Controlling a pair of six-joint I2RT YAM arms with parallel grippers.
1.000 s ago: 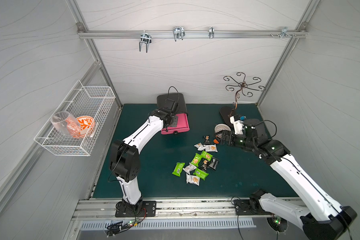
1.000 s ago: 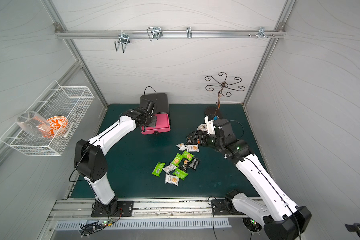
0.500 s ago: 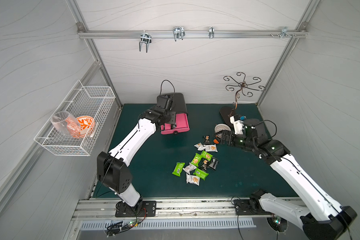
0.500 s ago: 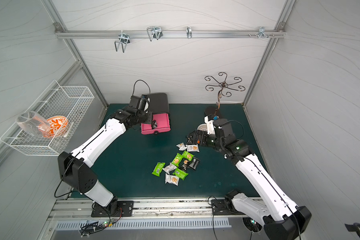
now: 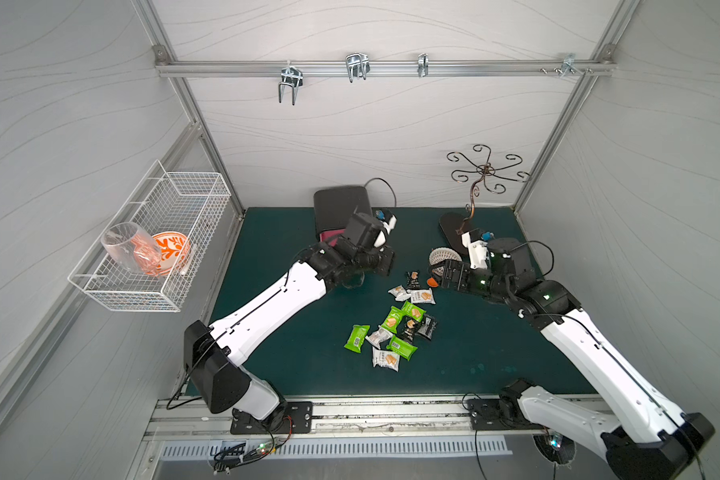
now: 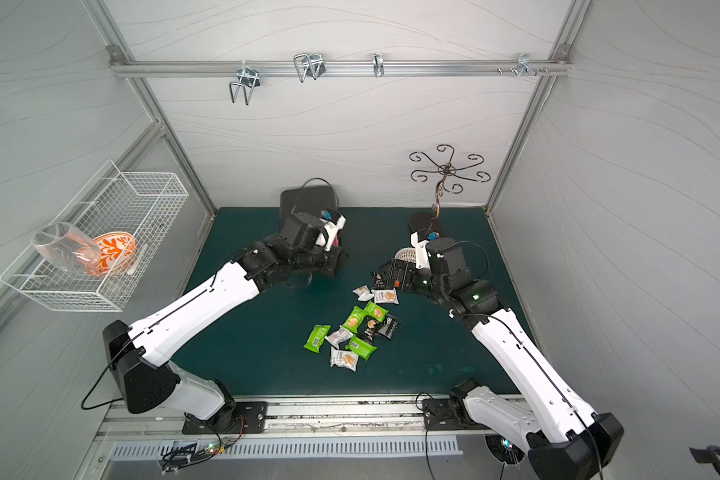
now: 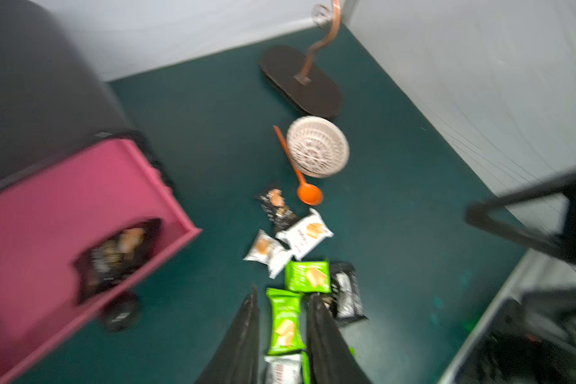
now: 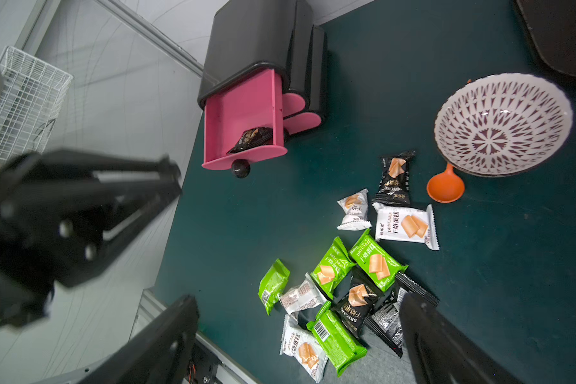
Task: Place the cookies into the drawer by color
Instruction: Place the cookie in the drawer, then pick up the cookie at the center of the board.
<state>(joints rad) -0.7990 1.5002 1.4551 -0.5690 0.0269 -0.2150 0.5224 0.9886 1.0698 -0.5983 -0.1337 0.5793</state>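
Note:
The cookies lie in a loose heap mid-mat, in green, white and black wrappers, in both top views and both wrist views. The pink drawer stands pulled out of its black cabinet with one black cookie inside. My left gripper hovers just right of the drawer; its jaws stand a little apart and hold nothing, a green cookie showing on the mat beyond. My right gripper hangs wide open near the bowl, above the heap.
A patterned bowl and an orange spoon lie beside the far cookies. A curled metal hook stand rises at the back right. A wire basket with a glass and an orange bowl hangs on the left wall.
My left arm has swung away from the drawer front to the right, toward the cookies. The right arm has not moved.

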